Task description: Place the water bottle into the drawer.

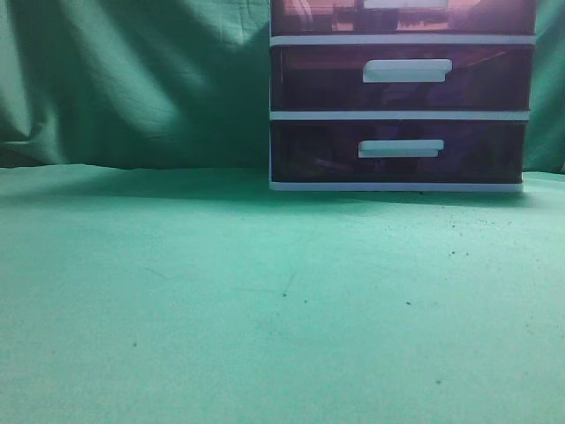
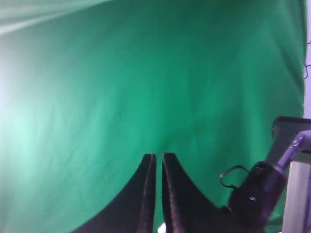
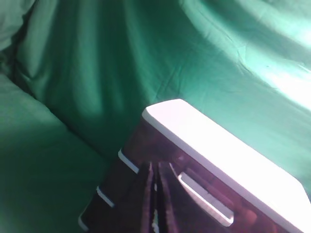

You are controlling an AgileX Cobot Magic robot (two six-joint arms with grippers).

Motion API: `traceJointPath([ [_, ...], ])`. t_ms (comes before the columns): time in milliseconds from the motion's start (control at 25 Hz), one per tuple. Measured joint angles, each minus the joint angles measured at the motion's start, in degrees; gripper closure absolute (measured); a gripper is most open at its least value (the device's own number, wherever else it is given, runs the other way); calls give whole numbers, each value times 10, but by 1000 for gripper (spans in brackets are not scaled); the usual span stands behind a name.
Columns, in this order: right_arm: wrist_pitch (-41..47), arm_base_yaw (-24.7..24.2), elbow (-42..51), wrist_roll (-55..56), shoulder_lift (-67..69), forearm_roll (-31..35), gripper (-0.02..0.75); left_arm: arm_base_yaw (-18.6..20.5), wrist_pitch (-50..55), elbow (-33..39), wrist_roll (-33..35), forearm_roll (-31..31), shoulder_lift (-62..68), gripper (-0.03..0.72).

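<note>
Right gripper [image 3: 156,194], pressed together, is still well away from the drawer's [image 3: 204,194] handle [image 3: 206,198]; it should spread, then hook the handle squarely.

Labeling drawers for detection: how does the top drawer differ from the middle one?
Colour: the top drawer is reddish-pink, the middle drawer dark purple. Framing: in the exterior view the top drawer is cut off by the frame edge, while the middle drawer shows fully. Both are closed, translucent, with white bar handles.

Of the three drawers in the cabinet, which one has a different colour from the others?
The top drawer: its front is reddish-pink, while the middle drawer and bottom drawer are dark purple.
</note>
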Motion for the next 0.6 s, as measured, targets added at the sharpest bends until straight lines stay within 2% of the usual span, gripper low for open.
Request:
traceJointPath([
  [240,7,0,0,-23,-71,136,738,0,-3,126,0,0,-122,688],
  [480,-7,0,2,-186,-123,335,738,0,-3,314,0,0,-217,688],
  [600,-3,0,25,-217,-135,344,738,0,0,408,0,0,-255,688],
])
